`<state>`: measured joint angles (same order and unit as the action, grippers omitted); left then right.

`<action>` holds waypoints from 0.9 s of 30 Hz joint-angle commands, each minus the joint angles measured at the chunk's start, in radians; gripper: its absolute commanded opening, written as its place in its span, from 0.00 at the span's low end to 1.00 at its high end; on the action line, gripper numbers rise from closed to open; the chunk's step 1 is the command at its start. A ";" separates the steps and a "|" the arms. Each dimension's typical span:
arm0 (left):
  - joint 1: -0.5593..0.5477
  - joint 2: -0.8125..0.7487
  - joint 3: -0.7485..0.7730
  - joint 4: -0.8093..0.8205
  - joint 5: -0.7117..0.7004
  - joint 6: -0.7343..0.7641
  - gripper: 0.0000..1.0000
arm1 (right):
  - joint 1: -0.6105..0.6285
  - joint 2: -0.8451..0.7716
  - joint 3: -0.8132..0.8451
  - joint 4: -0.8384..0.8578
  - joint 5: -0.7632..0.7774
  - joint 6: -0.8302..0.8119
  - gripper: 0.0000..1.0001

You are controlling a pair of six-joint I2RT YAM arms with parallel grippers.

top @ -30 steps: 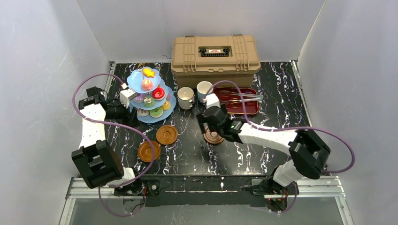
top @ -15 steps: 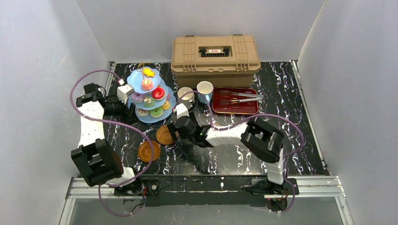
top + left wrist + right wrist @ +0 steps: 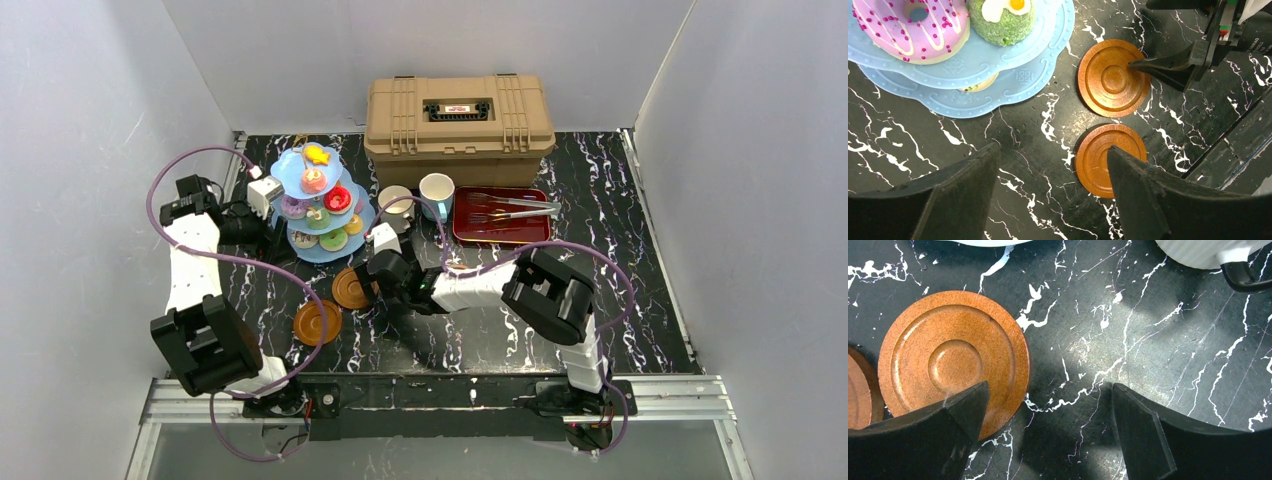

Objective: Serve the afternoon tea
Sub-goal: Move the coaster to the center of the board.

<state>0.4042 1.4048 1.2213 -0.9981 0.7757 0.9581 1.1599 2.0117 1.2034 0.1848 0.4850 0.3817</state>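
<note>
Now, round ridged brown saucer, marbled black table, scalloped blue stand.

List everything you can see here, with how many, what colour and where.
Tan plastic toolbox: one, tan, back centre.
Light-blue three-tier scalloped cake stand: one, light blue, back left.
Small toy donuts and cakes: several, mixed colours, on the stand's tiers.
White mug: one, white, right of the stand.
Light-blue mug: one, light blue, beside the white mug.
Round brown saucers: two showing, brown, in front of the stand.
Dark-red rectangular tray: one, dark red, right of the mugs.
Metal forks: two, silver, on the tray.
Left claw: one, black, open, beside the stand.
Right claw: one, black, open, finger over a saucer's edge.
</note>
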 commanded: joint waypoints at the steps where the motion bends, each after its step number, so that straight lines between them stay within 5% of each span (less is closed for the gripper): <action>1: 0.006 0.001 0.034 -0.029 0.043 -0.030 0.81 | -0.002 0.002 0.000 -0.115 0.039 0.009 1.00; 10: 0.006 -0.014 0.015 0.035 0.089 -0.133 0.98 | -0.013 -0.143 -0.177 -0.148 0.101 0.026 1.00; 27: 0.006 -0.038 -0.006 0.056 0.088 -0.145 0.98 | -0.078 -0.316 -0.288 -0.157 0.054 -0.017 1.00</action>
<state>0.4042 1.4006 1.2232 -0.9283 0.8223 0.8207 1.0924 1.7512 0.9157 0.1009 0.5472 0.4049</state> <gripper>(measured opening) 0.981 1.001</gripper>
